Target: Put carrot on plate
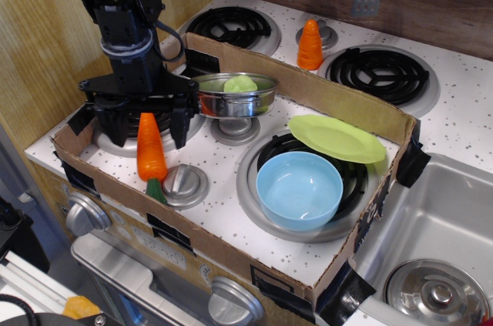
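Observation:
The long orange carrot (pixel 150 149) with a dark green stem end lies on the stove top at the front left, inside the cardboard frame, its tip pointing away from me. My gripper (pixel 146 119) hangs straight above the carrot's upper half with its black fingers (pixel 179 127) spread wide on either side of it, open and holding nothing. The lime-green plate (pixel 337 139) rests behind the light blue bowl (pixel 300 189), to the right.
A steel pot (pixel 235 95) holding a green item sits just right of the gripper. A low cardboard wall (pixel 339 102) surrounds the area. A shorter orange cone carrot (pixel 310 45) stands between the back burners. A sink (pixel 439 218) lies at the right.

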`<state>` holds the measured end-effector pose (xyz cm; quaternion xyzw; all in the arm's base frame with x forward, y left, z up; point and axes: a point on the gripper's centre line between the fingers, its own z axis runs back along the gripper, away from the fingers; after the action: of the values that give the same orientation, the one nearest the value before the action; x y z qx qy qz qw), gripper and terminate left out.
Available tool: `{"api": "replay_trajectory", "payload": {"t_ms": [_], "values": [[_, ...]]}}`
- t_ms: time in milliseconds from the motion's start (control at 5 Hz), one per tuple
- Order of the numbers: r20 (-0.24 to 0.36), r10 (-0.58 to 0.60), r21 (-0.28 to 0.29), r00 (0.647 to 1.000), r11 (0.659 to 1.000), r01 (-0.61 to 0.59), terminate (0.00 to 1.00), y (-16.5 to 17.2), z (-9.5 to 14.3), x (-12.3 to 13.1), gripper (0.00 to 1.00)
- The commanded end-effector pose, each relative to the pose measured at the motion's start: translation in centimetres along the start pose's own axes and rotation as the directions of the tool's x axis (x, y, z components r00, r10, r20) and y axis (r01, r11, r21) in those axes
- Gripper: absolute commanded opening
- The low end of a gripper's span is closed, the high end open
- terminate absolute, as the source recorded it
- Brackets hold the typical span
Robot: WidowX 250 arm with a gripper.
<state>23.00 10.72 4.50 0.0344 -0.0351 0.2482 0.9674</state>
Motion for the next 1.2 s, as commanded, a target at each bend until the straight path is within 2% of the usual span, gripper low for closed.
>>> {"api": "replay_trajectory", "payload": {"t_ms": [0,200,400,600,800,1000], "values": [[0.031,-0.003,-0.026,1.0,1.0,0.004,0.0,0.0,-1.9,0.2,1.0],[0.059,-0.001,-0.037,0.998,0.999,0.004,0.0,-0.2,-2.6,0.8,1.0],[0.065,0.009,-0.017,0.998,1.0,-0.008,0.0,0.0,-3.2,1.1,1.0],[0.114,0.012,-0.001,0.993,1.0,-0.011,0.0,0.2,-2.4,1.0,0.0],[0.127,0.004,0.009,0.992,1.0,-0.005,0.0,0.3,-0.8,1.0,0.0],[0.091,-0.005,0.009,0.996,1.0,0.004,0.0,0.4,1.1,1.5,0.0]]}}
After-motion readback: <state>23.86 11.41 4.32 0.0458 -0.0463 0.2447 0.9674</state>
